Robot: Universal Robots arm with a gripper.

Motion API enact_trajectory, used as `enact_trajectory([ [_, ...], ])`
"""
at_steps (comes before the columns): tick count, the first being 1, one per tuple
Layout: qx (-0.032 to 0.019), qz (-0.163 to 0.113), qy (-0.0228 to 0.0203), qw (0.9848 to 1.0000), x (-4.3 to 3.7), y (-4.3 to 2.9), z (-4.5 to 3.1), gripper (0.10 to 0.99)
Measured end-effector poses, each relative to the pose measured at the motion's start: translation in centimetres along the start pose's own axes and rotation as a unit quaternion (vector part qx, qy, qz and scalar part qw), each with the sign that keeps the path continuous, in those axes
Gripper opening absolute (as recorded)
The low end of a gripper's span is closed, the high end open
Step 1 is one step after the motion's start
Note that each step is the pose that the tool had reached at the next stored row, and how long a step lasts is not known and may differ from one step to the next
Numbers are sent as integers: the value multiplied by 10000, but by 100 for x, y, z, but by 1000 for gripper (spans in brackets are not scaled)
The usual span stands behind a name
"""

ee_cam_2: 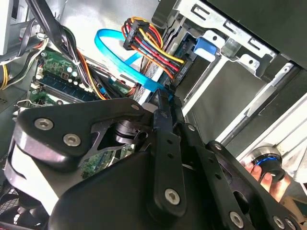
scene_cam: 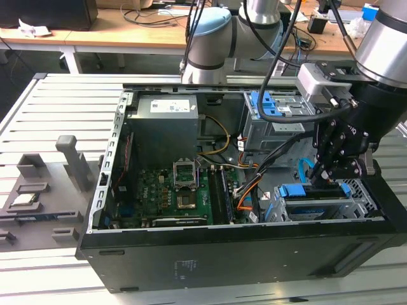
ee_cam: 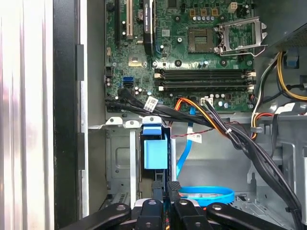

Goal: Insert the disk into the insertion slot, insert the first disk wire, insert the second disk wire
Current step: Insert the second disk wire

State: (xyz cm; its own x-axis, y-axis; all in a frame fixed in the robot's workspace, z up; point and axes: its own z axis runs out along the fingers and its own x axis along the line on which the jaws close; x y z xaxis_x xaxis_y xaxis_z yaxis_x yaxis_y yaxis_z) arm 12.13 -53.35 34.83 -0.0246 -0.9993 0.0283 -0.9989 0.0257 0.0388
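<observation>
Right now the jaws stand nearly together, pinching the plug end of the second disk wire (ee_cam_2: 125, 56), the flat light-blue cable that loops away toward ten o'clock in the second wrist view. The gripper (ee_cam_2: 165, 98) presses that end toward the back edge of the disk (scene_cam: 316, 202), which already sits inside the insertion slot (scene_cam: 359, 190), the low perforated metal cage at about four o'clock in the exterior view. The disk's blue bracket shows at the cage mouth, so the first step looks finished.

Just beyond the fingertips, at about one o'clock from them in the second wrist view, the first disk wire (ee_cam_2: 152, 47), a bundle of red, orange, yellow and black strands, runs down to the same edge of the disk. Its plug appears to be seated there, though the contact itself is partly hidden, so I judge the second step done without being certain. The blue cable's plug lies behind the fingertips, and I cannot tell whether it is fully home; the third step seems to be in hand.

Farther out, the green circuit board (ee_cam: 192, 52) fills the case floor toward twelve o'clock in the first wrist view, and the open black computer case (scene_cam: 210, 260) rests on a slatted metal table (scene_cam: 57, 108).
</observation>
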Motion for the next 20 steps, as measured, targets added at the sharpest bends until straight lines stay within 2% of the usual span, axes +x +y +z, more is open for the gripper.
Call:
enact_trajectory([
  [11,1,0,10,10000,6,-10,65,157],
  [12,1,0,11,10000,6,-10,66,169],
  [13,0,0,12,10000,6,-10,65,235],
  [14,0,0,12,10000,6,-10,65,235],
  [15,0,1,15,10000,7,-8,6,235],
  [19,1,0,25,10000,-3,-2,-124,224],
  [20,1,0,25,10000,-5,1,-179,153],
])
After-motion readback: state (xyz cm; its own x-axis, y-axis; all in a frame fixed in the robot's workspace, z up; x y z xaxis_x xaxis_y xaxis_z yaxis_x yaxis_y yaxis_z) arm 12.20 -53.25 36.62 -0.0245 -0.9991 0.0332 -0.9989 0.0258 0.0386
